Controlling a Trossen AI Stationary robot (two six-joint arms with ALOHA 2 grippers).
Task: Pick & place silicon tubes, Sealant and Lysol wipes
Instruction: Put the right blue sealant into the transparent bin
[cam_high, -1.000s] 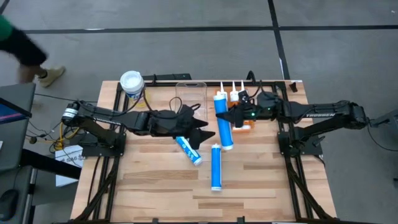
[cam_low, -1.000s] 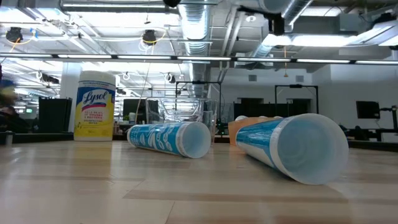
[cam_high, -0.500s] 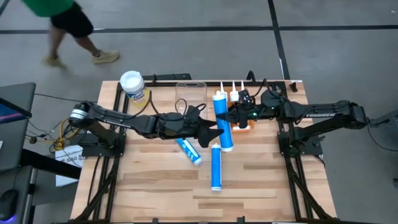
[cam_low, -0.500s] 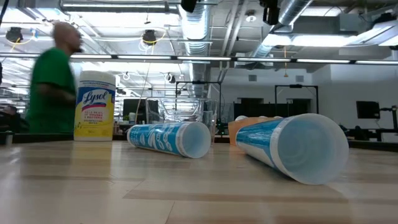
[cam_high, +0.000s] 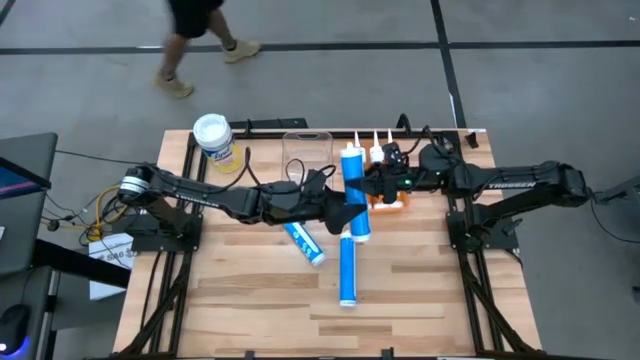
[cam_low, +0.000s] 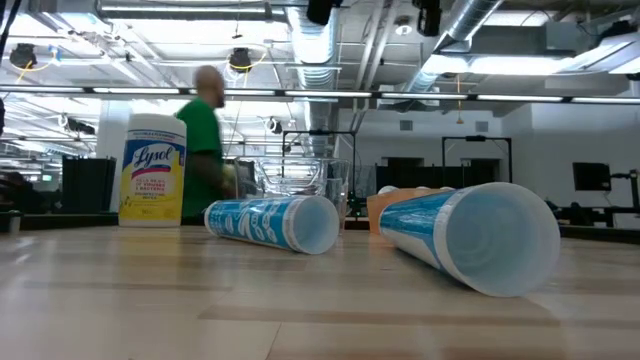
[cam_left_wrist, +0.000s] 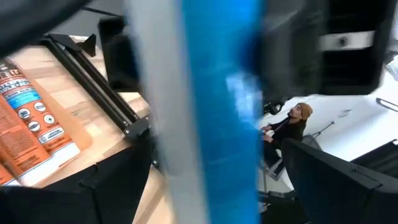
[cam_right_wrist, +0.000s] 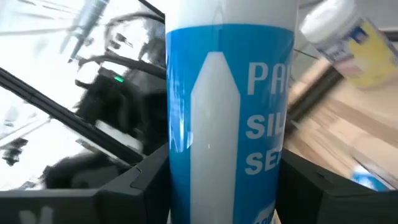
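The Lysol wipes (cam_high: 213, 137) stand upright at the 10 o'clock corner of the table (cam_high: 250, 300), well apart from both grippers. The canister is short and wide, with a white lid and a yellow label; the low view (cam_low: 152, 168) shows "Lysol" in blue script on that label. A clear container (cam_high: 306, 152) sits at 12 o'clock on the table's far edge. Just to its 3 o'clock side a blue tube (cam_high: 355, 193) is held between the two arms, nozzle toward 12 o'clock. The right gripper (cam_high: 375, 186) is closed around this tube from the 3 o'clock side; the right wrist view (cam_right_wrist: 230, 118) shows white lettering on its blue body between the dark fingers. The left gripper (cam_high: 345, 211) reaches it from the 9 o'clock side; its fingers are open. Three orange tubes lie beneath the right gripper. Two more blue tubes lie near table centre: a tilted tube (cam_high: 302, 242) and a straight tube (cam_high: 347, 268). A person (cam_high: 195, 30) walks past beyond the table.
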